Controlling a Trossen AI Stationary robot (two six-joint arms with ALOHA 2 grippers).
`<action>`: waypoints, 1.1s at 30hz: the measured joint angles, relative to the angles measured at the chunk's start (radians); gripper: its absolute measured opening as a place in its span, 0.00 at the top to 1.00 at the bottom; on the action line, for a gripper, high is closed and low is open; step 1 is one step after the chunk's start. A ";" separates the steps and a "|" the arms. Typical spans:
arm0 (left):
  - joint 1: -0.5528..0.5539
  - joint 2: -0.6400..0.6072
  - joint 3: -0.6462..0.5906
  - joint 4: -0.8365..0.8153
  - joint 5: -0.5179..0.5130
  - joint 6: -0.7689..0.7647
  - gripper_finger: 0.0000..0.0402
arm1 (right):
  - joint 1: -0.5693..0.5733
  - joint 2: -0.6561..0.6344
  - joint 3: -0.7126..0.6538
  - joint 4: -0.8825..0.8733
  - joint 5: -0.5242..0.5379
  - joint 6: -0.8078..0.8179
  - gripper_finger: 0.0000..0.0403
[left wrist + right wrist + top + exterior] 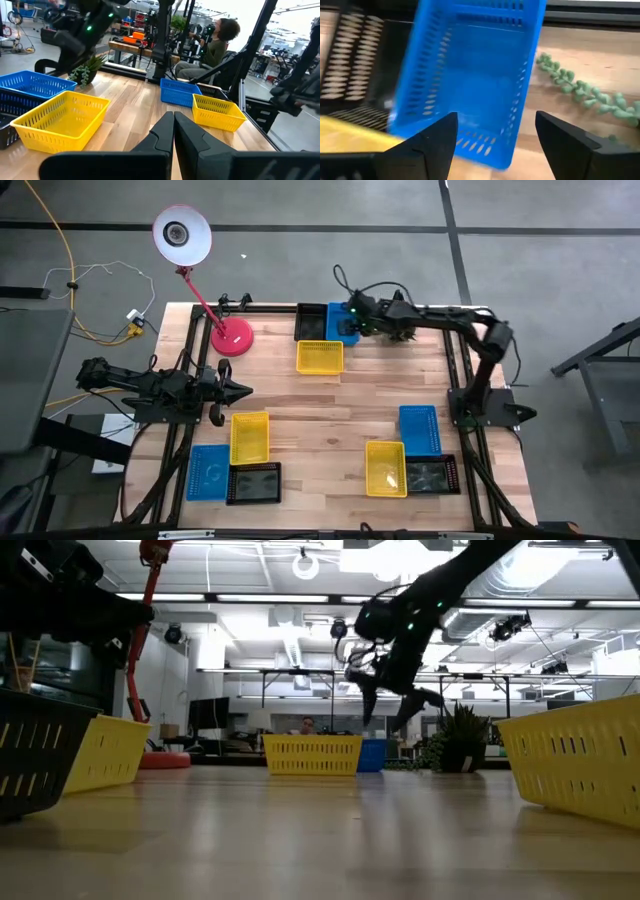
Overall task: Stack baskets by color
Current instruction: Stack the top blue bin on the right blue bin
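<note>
With the right tool (495, 142) spread above it, the blue plastic mesh basket (470, 75) sits flat on the table with the black mesh basket (355, 55) beside it.

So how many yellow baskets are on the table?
3. One yellow basket sits at the far edge by the lamp, one lies near the left arm, and one lies at the near right beside a black basket.
</note>
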 joint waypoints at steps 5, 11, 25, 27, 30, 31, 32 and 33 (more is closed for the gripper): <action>0.000 0.000 0.000 0.000 0.000 0.000 1.00 | -0.007 0.094 0.047 -0.024 0.061 0.056 0.38; 0.000 0.000 0.000 0.000 0.000 0.000 1.00 | -0.013 0.126 0.054 -0.016 0.101 0.118 0.43; 0.000 0.000 0.000 0.000 0.000 0.000 1.00 | -0.019 0.135 0.054 -0.006 0.113 0.110 0.83; 0.000 0.000 0.000 0.000 0.000 0.000 1.00 | -0.019 0.151 0.053 -0.006 0.102 0.110 0.87; 0.000 0.000 0.000 0.000 0.000 0.000 1.00 | -0.019 0.169 0.053 -0.008 0.079 0.110 0.94; 0.000 0.000 0.000 0.000 0.000 0.000 1.00 | -0.019 0.171 0.053 -0.010 0.075 0.110 0.96; 0.000 0.000 0.000 0.000 0.000 0.000 1.00 | -0.018 0.171 0.052 -0.010 0.076 0.110 0.98; 0.000 0.000 0.000 0.000 0.000 0.000 1.00 | -0.016 0.170 0.052 -0.006 0.082 0.110 0.99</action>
